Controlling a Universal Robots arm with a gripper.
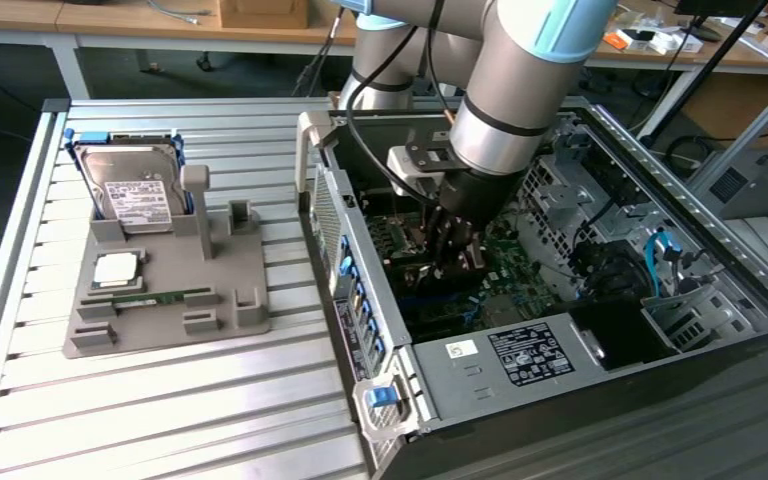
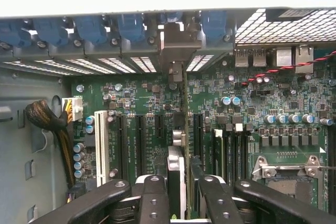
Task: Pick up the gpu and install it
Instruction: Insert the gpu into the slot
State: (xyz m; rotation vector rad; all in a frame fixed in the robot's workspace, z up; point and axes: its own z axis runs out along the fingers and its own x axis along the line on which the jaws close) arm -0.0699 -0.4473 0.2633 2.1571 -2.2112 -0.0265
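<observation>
Wrist view: black fingers (image 2: 178, 203) close on the gpu (image 2: 177, 177), a thin card seen edge-on between them, standing upright over the green motherboard (image 2: 252, 114) among its expansion slots (image 2: 131, 145). Its silver bracket (image 2: 177, 45) reaches the far wall of the case, between blue slot latches (image 2: 94, 27). A white slot (image 2: 101, 140) and a bundle of yellow and black wires (image 2: 52, 124) sit to one side; the empty processor socket (image 2: 286, 174) sits to the other.

In the exterior view, the open computer case (image 1: 624, 380) lies on its side on a slatted metal counter (image 1: 171, 400), its labelled power supply (image 1: 524, 355) nearest the camera. The arm (image 1: 518, 90) reaches down into it, the gripper (image 1: 454, 255) partly closed on the dark card just above the board, held narrowly rather than fully shut.

To the exterior view's left, well apart from the case, a grey holder tray (image 1: 157, 300) carries a silver hard drive (image 1: 137, 195) propped upright in a blue frame, a small square chip (image 1: 115, 266) and a green memory stick (image 1: 157, 297) lying flat.

Beyond, workbenches (image 1: 157, 25) with cables and boxes line the room.
</observation>
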